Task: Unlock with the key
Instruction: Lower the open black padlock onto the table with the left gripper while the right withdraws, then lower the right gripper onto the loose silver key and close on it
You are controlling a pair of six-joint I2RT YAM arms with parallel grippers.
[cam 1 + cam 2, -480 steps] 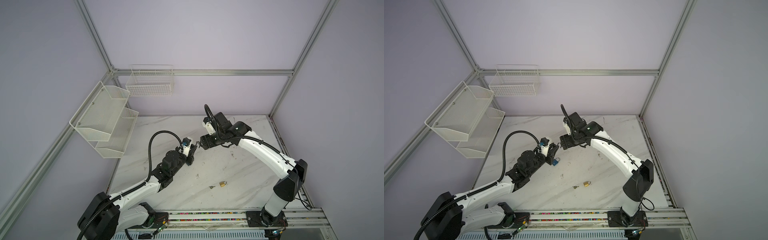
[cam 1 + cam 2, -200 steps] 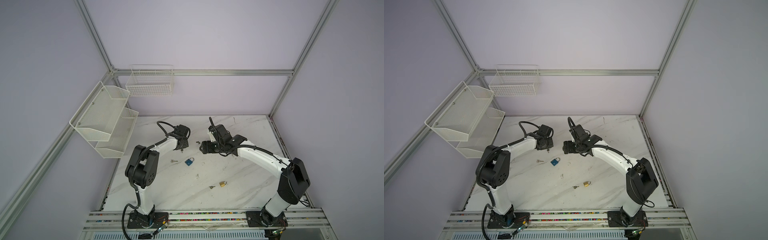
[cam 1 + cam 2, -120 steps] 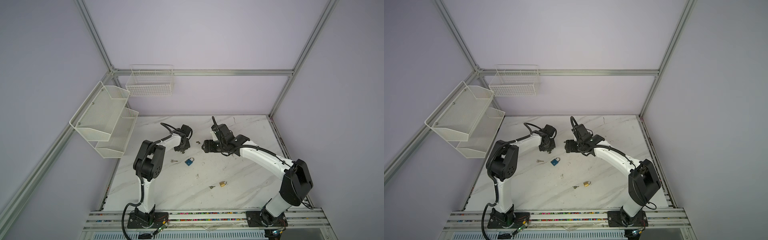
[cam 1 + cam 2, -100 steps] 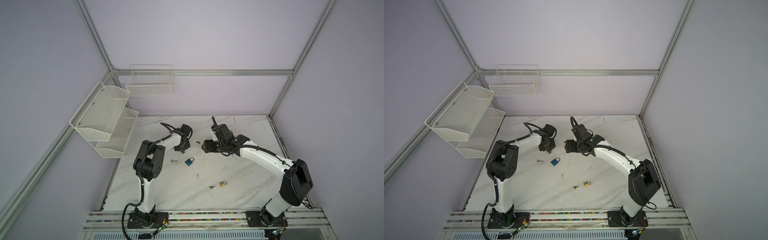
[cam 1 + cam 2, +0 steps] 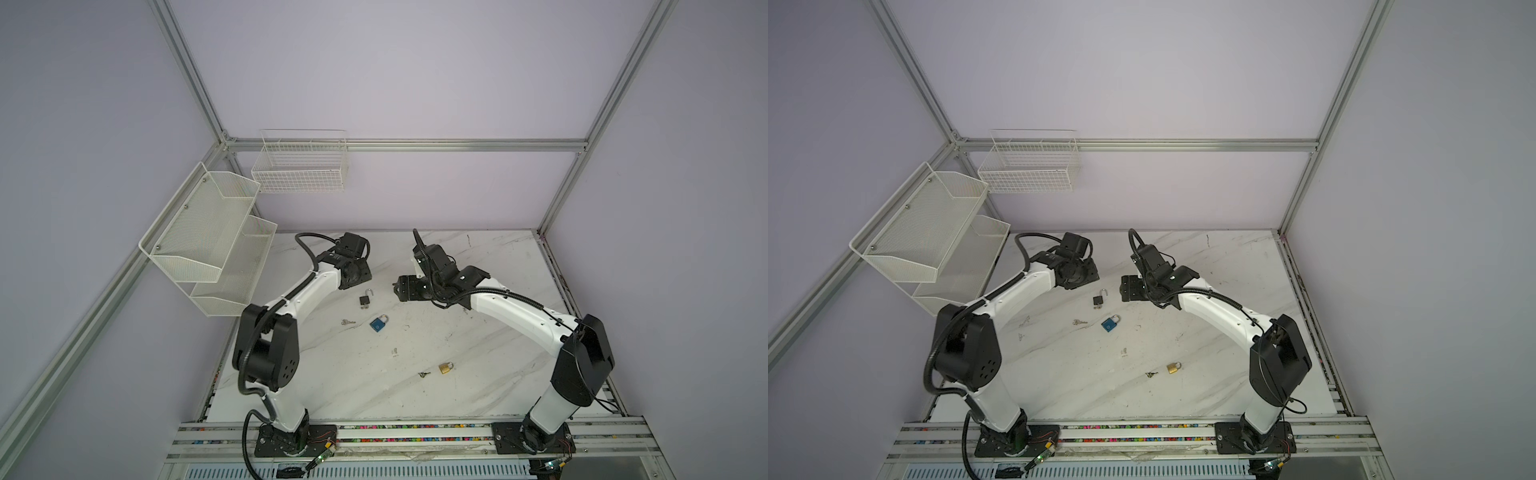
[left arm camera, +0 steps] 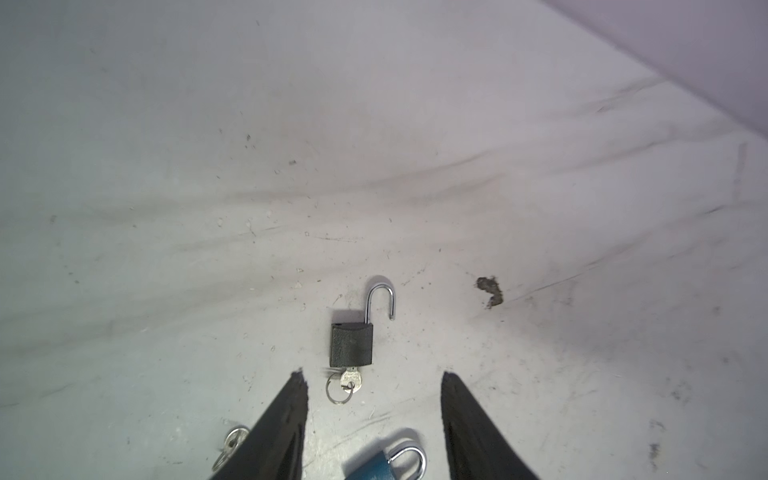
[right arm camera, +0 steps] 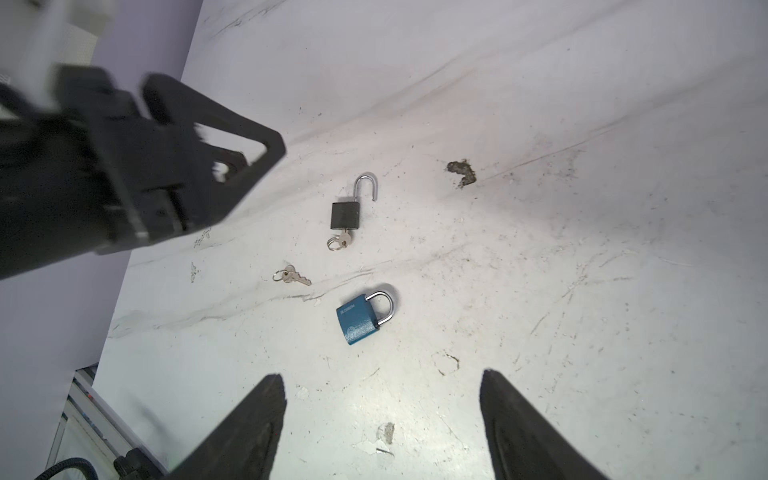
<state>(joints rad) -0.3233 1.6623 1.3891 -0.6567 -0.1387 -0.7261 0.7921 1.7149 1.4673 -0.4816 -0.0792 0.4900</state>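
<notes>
The table (image 5: 490,266) has a white marbled top, scuffed and stained. The left arm (image 5: 307,291) reaches from the near left corner toward the far edge. The right arm (image 5: 519,316) reaches from the near right corner into the far half. A two-tier mesh shelf (image 5: 208,237) is fixed to the side wall above the table's left edge, and a wire basket (image 5: 301,166) is fixed to the back wall.

The left gripper (image 6: 372,376) has its fingers apart with nothing between them. Its tips are close to the key end of the black padlock and do not touch it. The right gripper (image 7: 381,376) has its fingers wide apart, holds nothing and is clear of the table.

The blue padlock (image 5: 377,325) lies flat near the table's middle with its shackle shut. The black padlock (image 6: 351,345) lies flat just beyond it, toward the far edge and between the two grippers. Its shackle is sprung open, with one leg out of the body. The brass padlock (image 5: 444,368) lies toward the near edge.

The key (image 6: 351,379), with its ring, sits in the black padlock's keyhole. A loose key (image 5: 348,322) lies beside the blue padlock on the left-edge side, apart from it. A small key (image 5: 423,374) lies just beside the brass padlock
</notes>
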